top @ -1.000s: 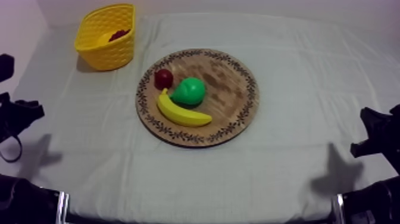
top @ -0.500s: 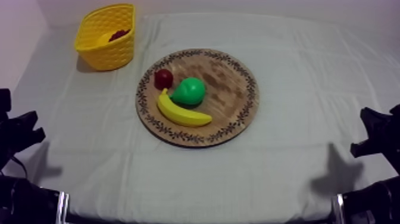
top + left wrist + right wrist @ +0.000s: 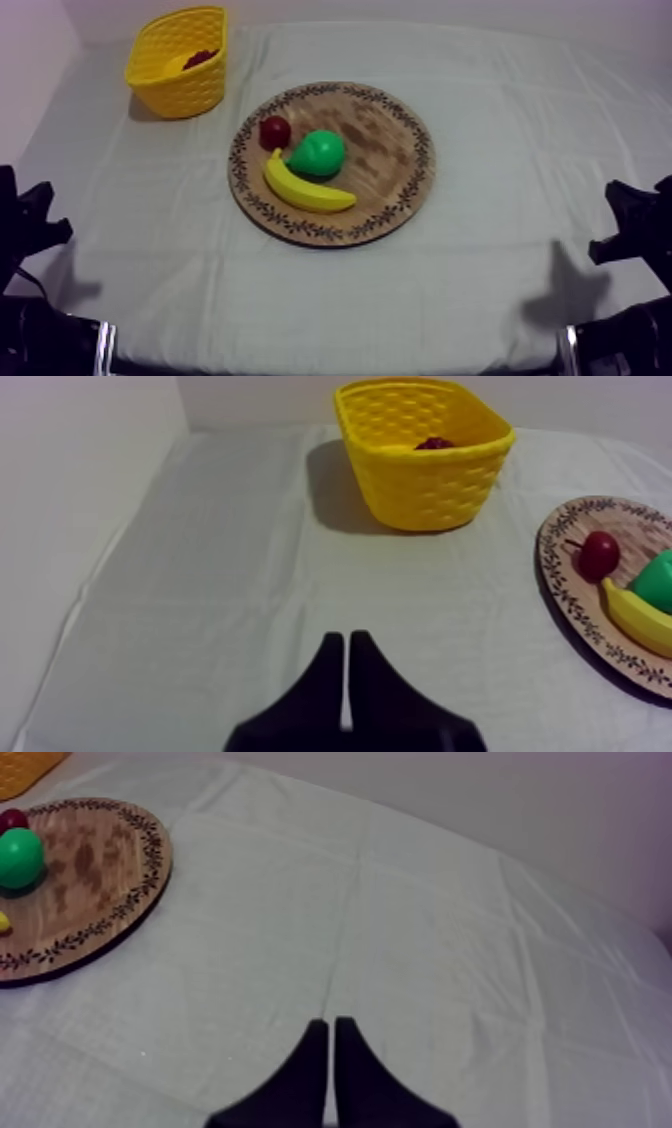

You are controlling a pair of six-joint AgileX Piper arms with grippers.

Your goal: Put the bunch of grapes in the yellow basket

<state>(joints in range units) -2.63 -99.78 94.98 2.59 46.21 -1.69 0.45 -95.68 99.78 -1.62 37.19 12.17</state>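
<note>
Nearest, left gripper [image 3: 346, 638] and right gripper [image 3: 331, 1022] rest with fingers pressed together, empty. Beyond, the wooden board [image 3: 385, 140] holds banana [image 3: 305, 190], pear [image 3: 320, 152] and small red fruit [image 3: 275, 130]. Farthest, the bunch of grapes [image 3: 200, 58] sits in the yellow basket [image 3: 178, 88], its long axis hidden.

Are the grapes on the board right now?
No: the board holds the banana, pear and small red fruit, while the grapes lie in the basket.

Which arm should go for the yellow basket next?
Probably the left: the yellow basket stands at its side, ahead of the left gripper. The right gripper sits across the wooden board.
</note>
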